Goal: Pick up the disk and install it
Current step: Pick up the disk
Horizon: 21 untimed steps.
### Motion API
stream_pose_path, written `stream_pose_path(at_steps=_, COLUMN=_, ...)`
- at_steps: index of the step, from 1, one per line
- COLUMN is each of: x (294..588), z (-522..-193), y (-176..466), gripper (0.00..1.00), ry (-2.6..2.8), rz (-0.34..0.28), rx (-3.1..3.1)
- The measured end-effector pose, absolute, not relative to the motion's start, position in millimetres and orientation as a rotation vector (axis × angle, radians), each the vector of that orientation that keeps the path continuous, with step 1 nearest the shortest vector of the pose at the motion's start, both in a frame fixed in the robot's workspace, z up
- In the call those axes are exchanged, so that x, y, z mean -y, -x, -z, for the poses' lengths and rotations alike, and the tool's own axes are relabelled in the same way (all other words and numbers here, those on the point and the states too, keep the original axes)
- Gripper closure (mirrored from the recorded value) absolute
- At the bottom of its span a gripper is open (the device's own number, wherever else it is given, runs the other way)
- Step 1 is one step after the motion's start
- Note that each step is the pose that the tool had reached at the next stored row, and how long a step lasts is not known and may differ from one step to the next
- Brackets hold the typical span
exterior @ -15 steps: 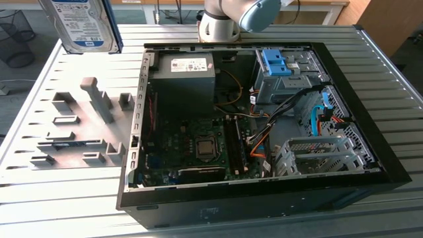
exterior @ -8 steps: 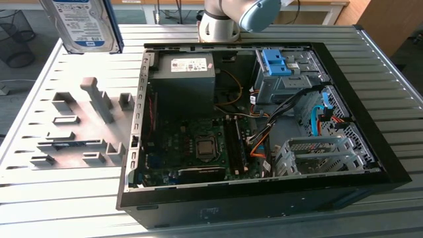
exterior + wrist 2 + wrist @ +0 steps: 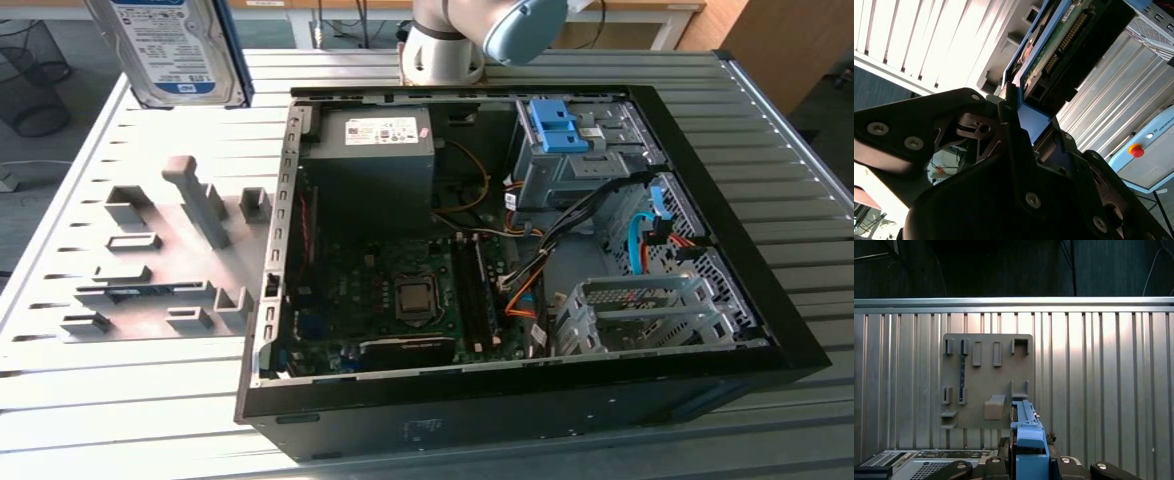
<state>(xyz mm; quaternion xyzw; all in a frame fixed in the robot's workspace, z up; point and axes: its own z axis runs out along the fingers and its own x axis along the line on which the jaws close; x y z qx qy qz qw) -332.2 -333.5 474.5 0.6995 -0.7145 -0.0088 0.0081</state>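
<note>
Black tool (image 3: 1031, 122) grips the disk (image 3: 174, 45) by its blue caddy rail, fingers closed tight on the plastic. The disk hangs upright, label facing out, above the grey fixture tray (image 3: 147, 250) on the table (image 3: 134, 420), at the exterior view's left. The arm (image 3: 461, 35) rises behind the open computer case (image 3: 534, 250).

Open computer case (image 3: 534, 425) beside grey fixture tray (image 3: 80, 200) on slatted table (image 3: 817, 250)

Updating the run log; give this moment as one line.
gripper: shut on disk | disk: in air, beside computer case | install: not yet done
</note>
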Motion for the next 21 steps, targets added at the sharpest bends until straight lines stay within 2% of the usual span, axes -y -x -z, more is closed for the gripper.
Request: stream_pose_path(at_steps=21, x=333.4, z=-474.5, y=321.2, gripper=0.64, ry=-2.186, rz=0.027, rx=2.233)
